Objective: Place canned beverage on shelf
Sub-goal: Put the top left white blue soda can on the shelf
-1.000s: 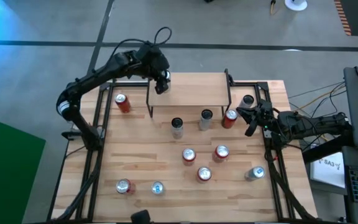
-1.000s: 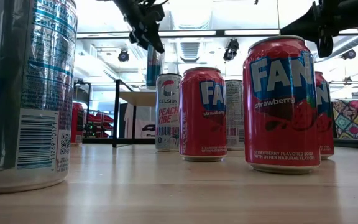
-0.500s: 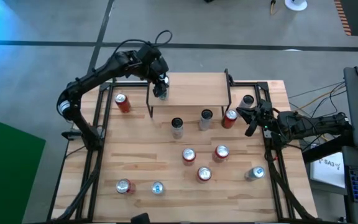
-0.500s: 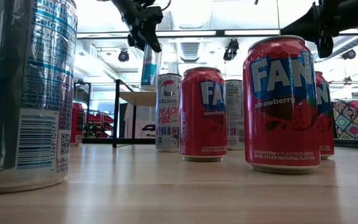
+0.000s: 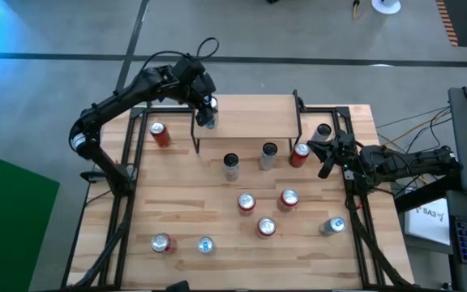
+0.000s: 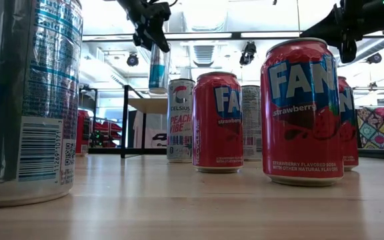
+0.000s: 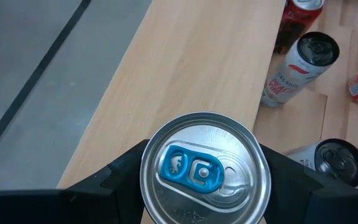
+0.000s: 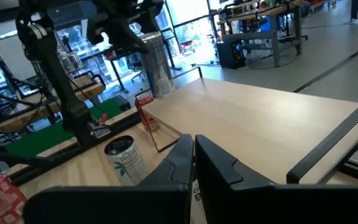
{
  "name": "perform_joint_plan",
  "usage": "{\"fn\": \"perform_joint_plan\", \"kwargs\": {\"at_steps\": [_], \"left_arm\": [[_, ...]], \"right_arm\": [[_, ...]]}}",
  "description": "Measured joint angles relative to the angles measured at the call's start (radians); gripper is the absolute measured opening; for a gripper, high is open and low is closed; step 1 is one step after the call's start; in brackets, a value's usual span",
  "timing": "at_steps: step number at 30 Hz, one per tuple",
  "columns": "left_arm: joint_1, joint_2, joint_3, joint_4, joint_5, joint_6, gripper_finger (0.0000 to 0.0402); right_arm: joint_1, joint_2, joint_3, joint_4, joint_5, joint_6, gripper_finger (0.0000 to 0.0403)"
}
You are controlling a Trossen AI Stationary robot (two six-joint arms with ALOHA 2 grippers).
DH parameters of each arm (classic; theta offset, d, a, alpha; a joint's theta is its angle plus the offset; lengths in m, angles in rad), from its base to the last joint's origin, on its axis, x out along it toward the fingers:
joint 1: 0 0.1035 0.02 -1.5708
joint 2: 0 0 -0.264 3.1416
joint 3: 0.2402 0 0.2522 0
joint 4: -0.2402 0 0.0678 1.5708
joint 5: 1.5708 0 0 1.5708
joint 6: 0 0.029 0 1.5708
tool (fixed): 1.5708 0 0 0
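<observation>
High view: left gripper (image 5: pixel 207 112) clamps a can (image 5: pixel 209 119) from above, over the shelf (image 5: pixel 258 113) plank's left end. Low view: can (image 6: pixel 157 68) hangs upright below it, clear of the plank. Left wrist view: fingers (image 7: pixel 117 177) flank the silver lid (blue tab). Right wrist view: right gripper (image 8: pixel 193 144) fully closed, empty, beside the tabletop (image 5: pixel 217 211) edge.

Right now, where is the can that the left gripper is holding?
In the high view, the can hangs in the left gripper over the left end of the shelf, near its left black leg; the low view shows it not yet set down.
</observation>
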Motion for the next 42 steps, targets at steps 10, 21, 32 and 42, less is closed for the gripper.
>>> {"fn": "perform_joint_plan", "kwargs": {"at_steps": [10, 21, 32, 42], "left_arm": [[0.0, -0.107, -0.167, 0.133, -0.002, -0.036, 0.0221], [0.0, -0.115, -0.23, 0.14, -0.028, -0.05, 0.0223], [0.0, -0.117, -0.237, 0.142, -0.031, -0.05, 0.0234], [0.0, -0.117, -0.237, 0.141, -0.031, -0.054, 0.0253]], "right_arm": [[0.0, 0.005, 0.0, 0.0, 0.0, 0.0, 0.0009], [0.0, 0.006, 0.0, 0.0, 0.0, 0.0, 0.0009], [0.0, 0.006, 0.0, 0.0, 0.0, 0.0, 0.0009], [0.0, 0.006, 0.0, 0.0, 0.0, 0.0, 0.0009]]}}
